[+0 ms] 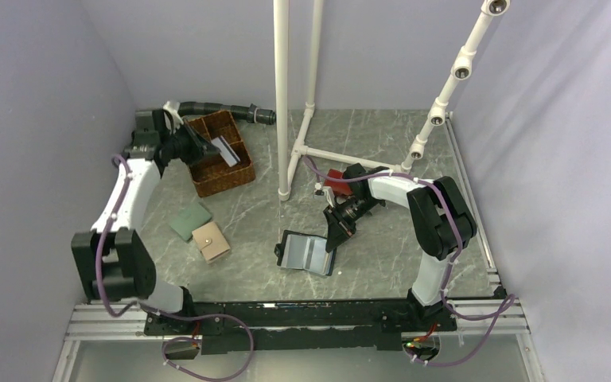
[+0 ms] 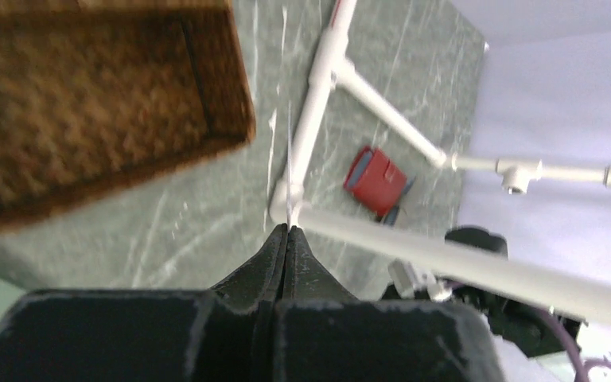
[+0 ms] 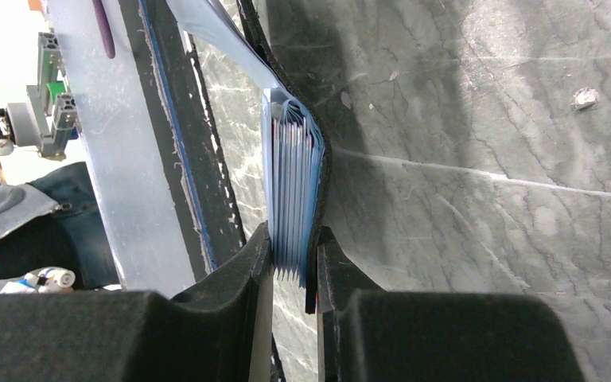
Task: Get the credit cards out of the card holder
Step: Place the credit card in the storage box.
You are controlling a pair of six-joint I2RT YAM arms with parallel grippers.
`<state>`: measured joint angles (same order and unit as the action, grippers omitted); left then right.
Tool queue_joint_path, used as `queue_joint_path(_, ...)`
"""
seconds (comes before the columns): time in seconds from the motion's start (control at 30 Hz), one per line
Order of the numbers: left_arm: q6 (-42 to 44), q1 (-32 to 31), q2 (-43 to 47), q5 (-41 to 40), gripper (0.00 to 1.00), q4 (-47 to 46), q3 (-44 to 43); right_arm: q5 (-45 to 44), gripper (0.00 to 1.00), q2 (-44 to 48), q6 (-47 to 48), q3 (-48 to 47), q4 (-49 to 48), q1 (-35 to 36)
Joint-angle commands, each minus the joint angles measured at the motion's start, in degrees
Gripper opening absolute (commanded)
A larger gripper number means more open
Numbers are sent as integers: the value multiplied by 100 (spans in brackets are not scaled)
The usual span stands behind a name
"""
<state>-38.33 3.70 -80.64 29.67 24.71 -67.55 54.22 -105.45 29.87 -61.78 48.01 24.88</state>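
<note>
The card holder (image 1: 305,253) lies open on the table, black-edged with a light blue inside. My right gripper (image 1: 335,237) is shut on its right edge. In the right wrist view the fingers (image 3: 294,240) pinch the holder's stacked blue pockets (image 3: 290,183) and black cover. My left gripper (image 1: 210,146) hangs over the wicker basket (image 1: 231,179), shut on a credit card (image 1: 225,150), pale with a dark stripe. In the left wrist view (image 2: 288,229) the card shows only as a thin edge (image 2: 289,187). No orange-yellow card shows.
A green wallet (image 1: 188,220) and a beige wallet (image 1: 211,242) lie left of the holder. A red wallet (image 1: 335,180) lies behind the right gripper and shows in the left wrist view (image 2: 375,178). A white pipe frame (image 1: 283,103) stands mid-table. A black hose (image 1: 223,109) lies behind the basket.
</note>
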Motion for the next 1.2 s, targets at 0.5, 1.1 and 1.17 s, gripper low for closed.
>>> queue_joint_path(0.5,1416,775,-3685,683,0,996,-3746,-954,4,362,744,196,-376,-61)
queue_joint_path(1.1,1415,713,-1898,1265,0,120,-1385,-607,4,253,827,131,-310,-55)
queue_joint_path(1.17,1039,705,-1724,1177,0,-285,-1007,-608,4,263,829,154,-315,-56)
